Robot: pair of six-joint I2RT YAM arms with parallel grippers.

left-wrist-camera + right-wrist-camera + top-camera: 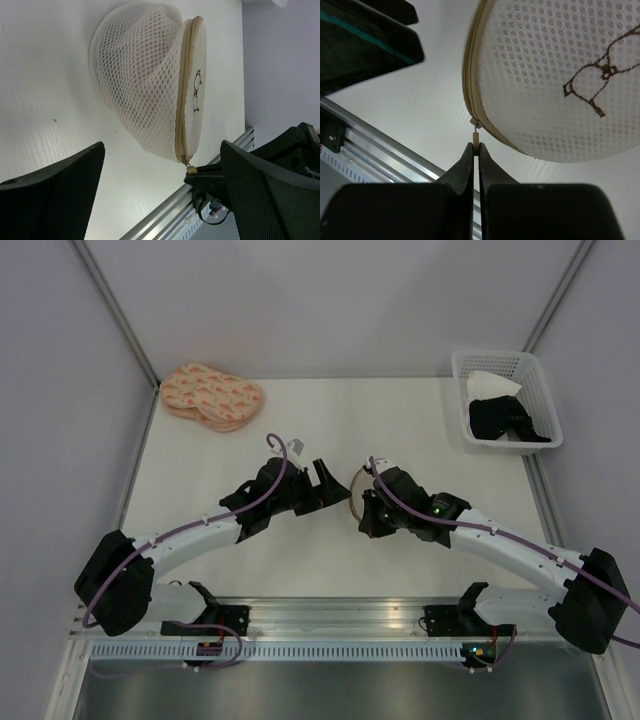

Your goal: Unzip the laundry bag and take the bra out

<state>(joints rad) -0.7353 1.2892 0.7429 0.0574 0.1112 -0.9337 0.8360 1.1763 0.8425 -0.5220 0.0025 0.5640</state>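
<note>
Left wrist: laundry bag [140, 85] veils its contents.

laundry bag [140, 85]: white open-mesh cloth, soft; flat face finer mesh, cream, matt
zip tape [181, 95]: tan woven cloth
zip pull [476, 138]: tan, smooth — material unclear
left gripper [161, 145]: black, matt, finely stippled
right gripper [476, 149]: black plastic, smooth
surface [45, 75]: white, matt, faint grain
rail [330, 612]: bare ribbed metal — dull sheen

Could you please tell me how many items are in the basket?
2: a white cloth at the far end, a black garment nearer; others may be hidden beneath.
</note>
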